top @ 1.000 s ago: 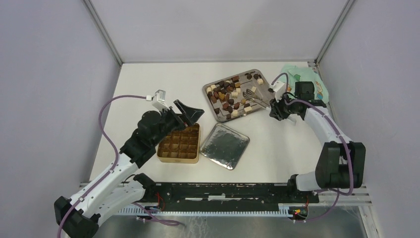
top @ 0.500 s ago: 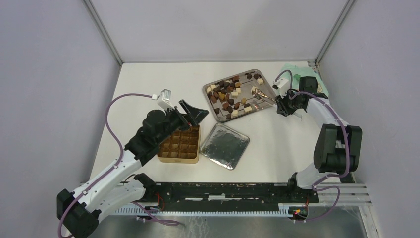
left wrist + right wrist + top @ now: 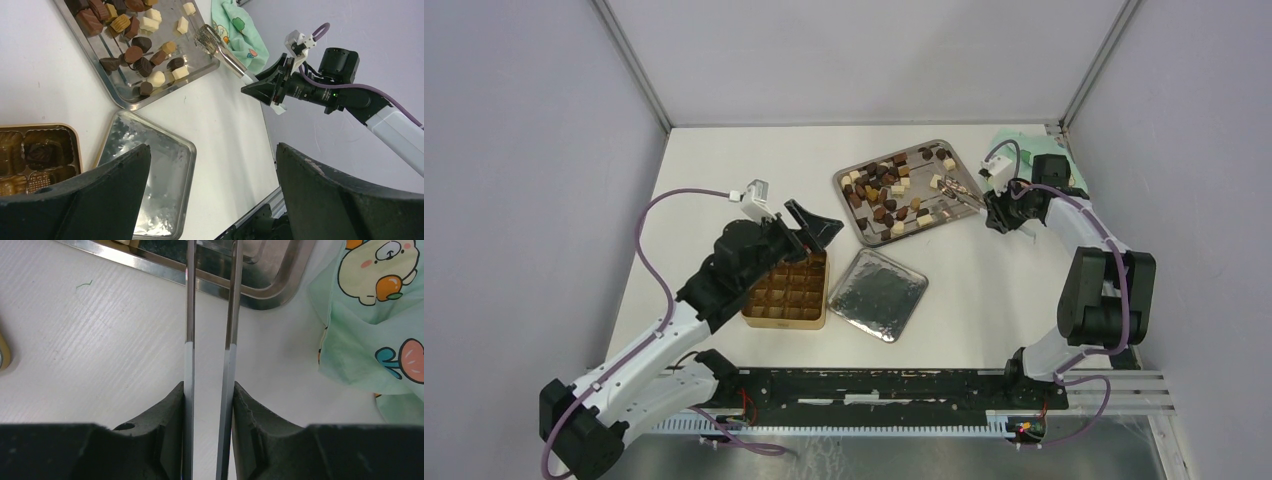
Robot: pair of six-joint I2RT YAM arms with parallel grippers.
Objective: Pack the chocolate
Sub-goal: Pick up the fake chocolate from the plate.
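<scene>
"While the right gripper (image 3: 991, 204) is holding the long silver tongs (image 3: 960, 192) part-open at the handle end, are they moving?"

"They're drawing back from the middle of the flat silver tray (image 3: 839, 181) to its right end, by the table's far right corner. I'm seeing nothing between the tips."

"And the small brown and cream chocolate pieces (image 3: 889, 190)?"

"Nearly all lying in that tray, so I'm guessing a fresh pick is coming. The left gripper (image 3: 810, 226) is hovering spread wide and empty over the gold gridded tin (image 3: 784, 322), nearer the left edge."
</scene>
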